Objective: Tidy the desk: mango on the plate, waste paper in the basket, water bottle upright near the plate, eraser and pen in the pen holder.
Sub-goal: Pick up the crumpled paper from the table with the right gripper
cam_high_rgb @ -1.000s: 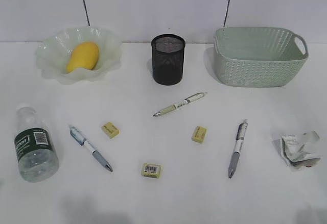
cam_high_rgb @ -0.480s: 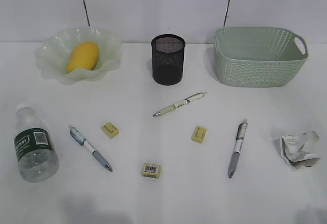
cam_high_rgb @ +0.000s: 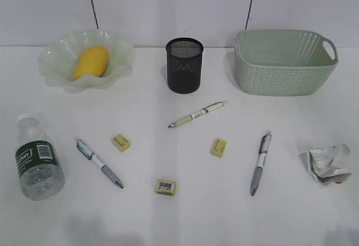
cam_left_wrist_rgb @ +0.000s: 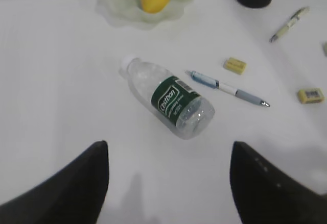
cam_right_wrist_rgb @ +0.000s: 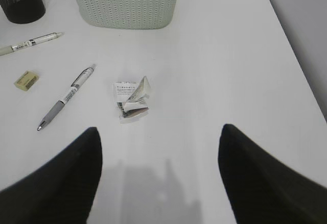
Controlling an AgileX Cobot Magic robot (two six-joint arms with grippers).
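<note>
- Left fingers [cam_left_wrist_rgb: 168,183] spread wide, holding nothing, above the lying water bottle [cam_left_wrist_rgb: 168,97]
- Right fingers [cam_right_wrist_rgb: 159,175] likewise wide and empty, over the waste paper [cam_right_wrist_rgb: 132,99]
- Nothing has moved in the last second, so sorting has not advanced; only the mango [cam_high_rgb: 90,61] sits on the plate [cam_high_rgb: 56,66]
- Bottle: clear, green label, white cap, on its side on the table [cam_high_rgb: 185,212]
- Pens and erasers lie loose, pen holder [cam_high_rgb: 184,65] and basket [cam_high_rgb: 283,62] behind
</note>
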